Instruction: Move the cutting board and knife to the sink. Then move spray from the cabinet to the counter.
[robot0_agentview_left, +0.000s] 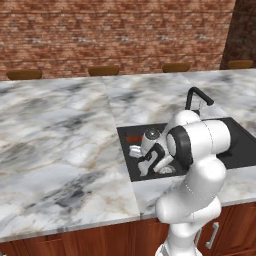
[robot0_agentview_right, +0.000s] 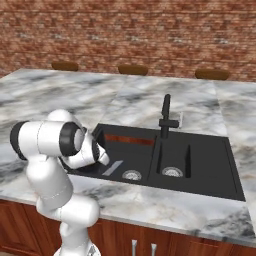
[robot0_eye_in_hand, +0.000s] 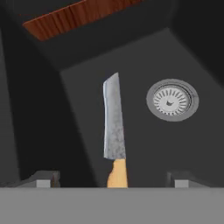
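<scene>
With its fingers standing apart, the gripper (robot0_eye_in_hand: 113, 180) is hovering over the knife (robot0_eye_in_hand: 114, 131), probably stiff, light and slick-bladed, best gripped by its wooden handle.

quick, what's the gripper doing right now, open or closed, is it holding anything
Gripper: open, fingers spread wide with nothing between them touching; the knife lies on the sink floor below, not held.
</scene>
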